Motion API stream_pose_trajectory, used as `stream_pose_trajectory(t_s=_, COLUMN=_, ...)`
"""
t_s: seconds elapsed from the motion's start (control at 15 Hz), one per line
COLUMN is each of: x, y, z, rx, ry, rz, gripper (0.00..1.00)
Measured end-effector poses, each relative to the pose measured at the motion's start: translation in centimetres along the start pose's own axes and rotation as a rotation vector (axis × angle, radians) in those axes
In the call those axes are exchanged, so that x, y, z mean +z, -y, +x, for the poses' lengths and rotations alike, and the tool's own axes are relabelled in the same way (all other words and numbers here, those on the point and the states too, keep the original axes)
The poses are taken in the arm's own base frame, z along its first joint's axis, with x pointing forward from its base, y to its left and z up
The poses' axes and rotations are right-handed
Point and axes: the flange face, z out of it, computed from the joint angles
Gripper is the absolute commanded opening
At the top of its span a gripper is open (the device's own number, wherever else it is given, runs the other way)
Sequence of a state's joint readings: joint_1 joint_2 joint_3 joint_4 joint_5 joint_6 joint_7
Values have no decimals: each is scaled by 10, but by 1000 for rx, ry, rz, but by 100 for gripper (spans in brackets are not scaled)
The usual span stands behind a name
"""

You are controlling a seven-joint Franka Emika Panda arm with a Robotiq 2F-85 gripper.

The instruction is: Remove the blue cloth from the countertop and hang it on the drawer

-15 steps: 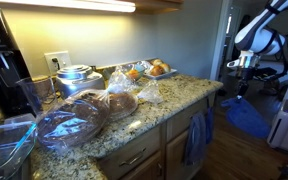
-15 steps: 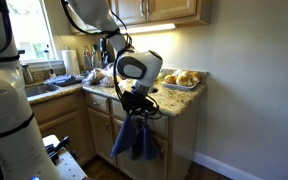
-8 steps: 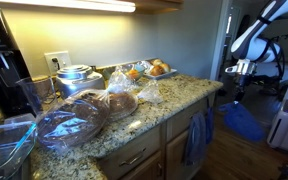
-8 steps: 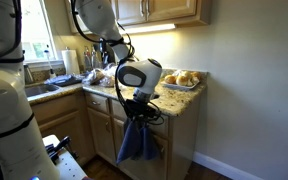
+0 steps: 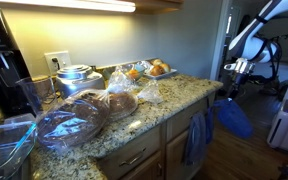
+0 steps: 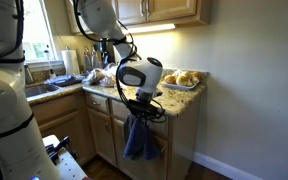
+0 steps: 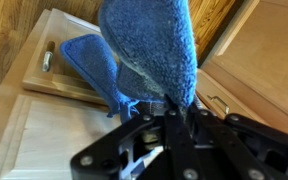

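While aloft, blue cloth blw gripper.

An exterior view sits low on the worktop, close behind bagged food, and faces along it toward the arm beyond its far end. An exterior view stands out in the kitchen and faces the worktop's end cabinets, with the arm close in front. Both show that worktop end, the tray of rolls and the blue cloth hanging from the tool. The wrist view looks past the tool, very near, at cabinet doors.
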State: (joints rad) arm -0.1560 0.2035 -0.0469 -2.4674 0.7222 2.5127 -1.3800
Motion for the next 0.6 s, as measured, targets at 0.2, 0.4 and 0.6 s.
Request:
stream_pose_trajectory(t_s=0.2, x=6, y=-3, z=2, rx=-5, ry=0, rz=-15, gripper=10)
stream_pose_trajectory(t_s=0.4, x=9, y=-4, z=2, rx=-5, ry=2, rz=-14, gripper=5)
stream_pose_trajectory(t_s=0.6, x=12, y=-6, z=2, rx=-1, ry=5, rz=-11, gripper=5)
